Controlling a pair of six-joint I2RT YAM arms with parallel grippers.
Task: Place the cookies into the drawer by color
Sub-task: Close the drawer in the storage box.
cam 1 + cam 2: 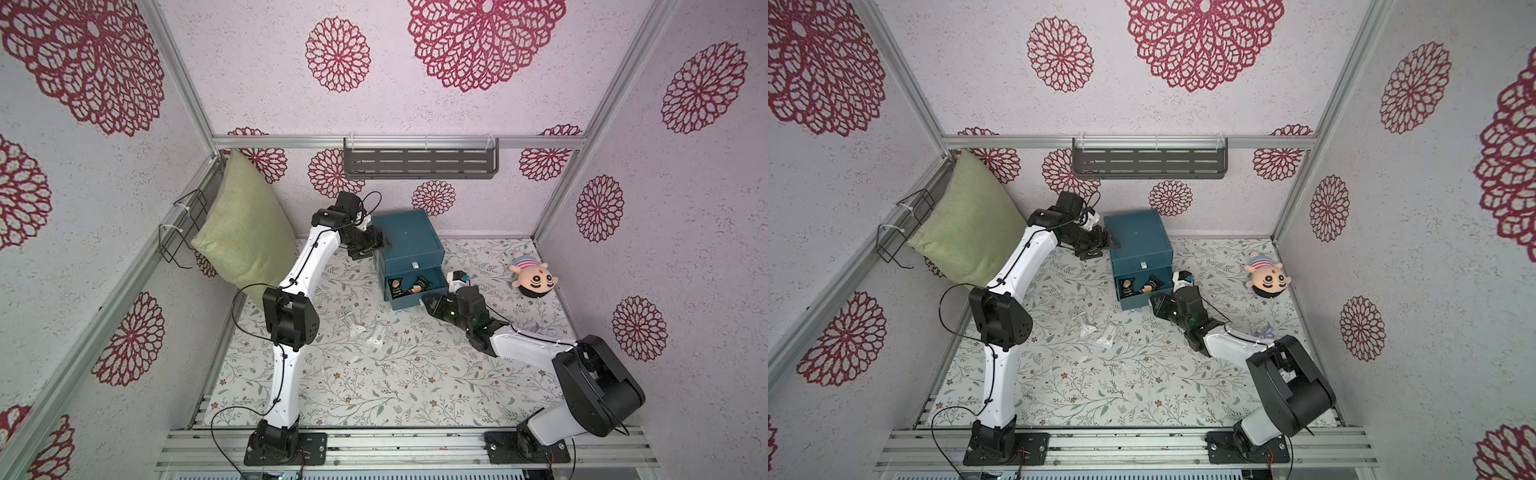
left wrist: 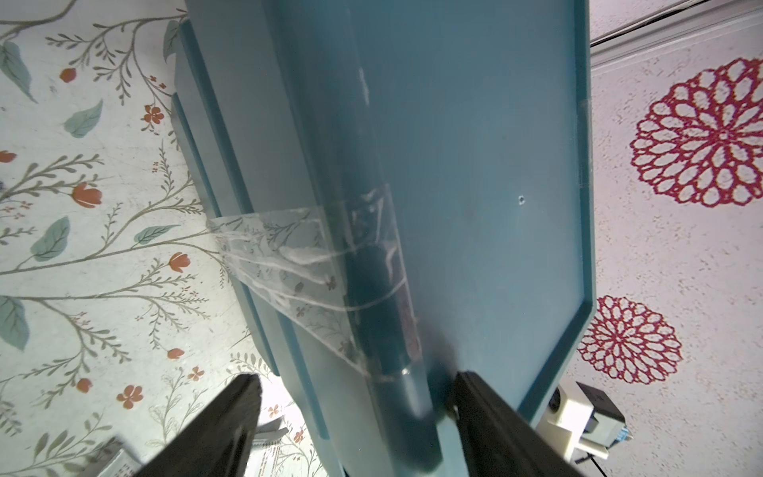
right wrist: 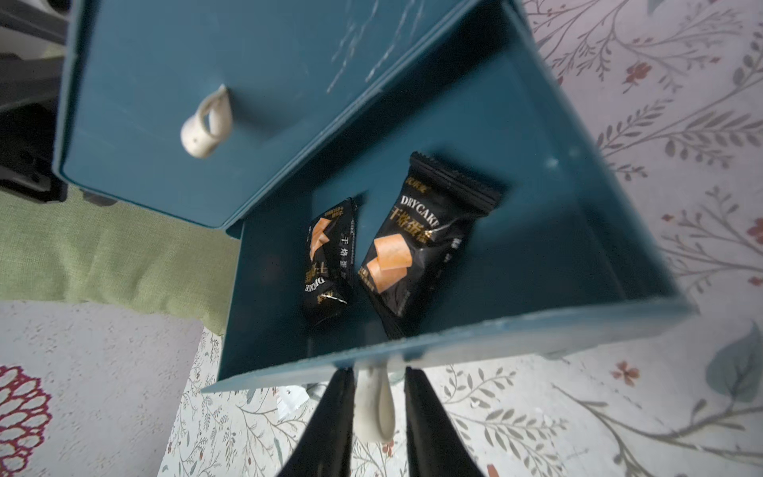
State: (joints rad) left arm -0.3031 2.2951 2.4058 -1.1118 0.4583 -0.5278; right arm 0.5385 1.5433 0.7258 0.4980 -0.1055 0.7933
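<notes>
Floral tabletop [image 1: 374, 386] is bearing the chest [image 1: 409, 235]; black cookies [image 3: 421, 243] are lying in its open drawer [image 1: 415, 300]. Right gripper [image 3: 379, 371] is flanking the tab [image 3: 373, 404], whether clamped is unclear; left gripper [image 2: 355, 376] is gaping astride the chest's edge.

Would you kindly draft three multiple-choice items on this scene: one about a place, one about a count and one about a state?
1. Where do the clear packets lie?
A. on the green pillow
B. on the table in front of the chest
C. on the wall shelf

2. How many black packets are in the open drawer?
A. four
B. one
C. two

3. The drawer whose pull tab sits between the fingers of the right claw is:
A. pulled out
B. pushed fully in
C. lifted out onto the table

Answers:
1 B: both top views show them on the floral table.
2 C: the right wrist view shows two side by side.
3 A: its inside lies exposed below the closed drawer above it.
</notes>
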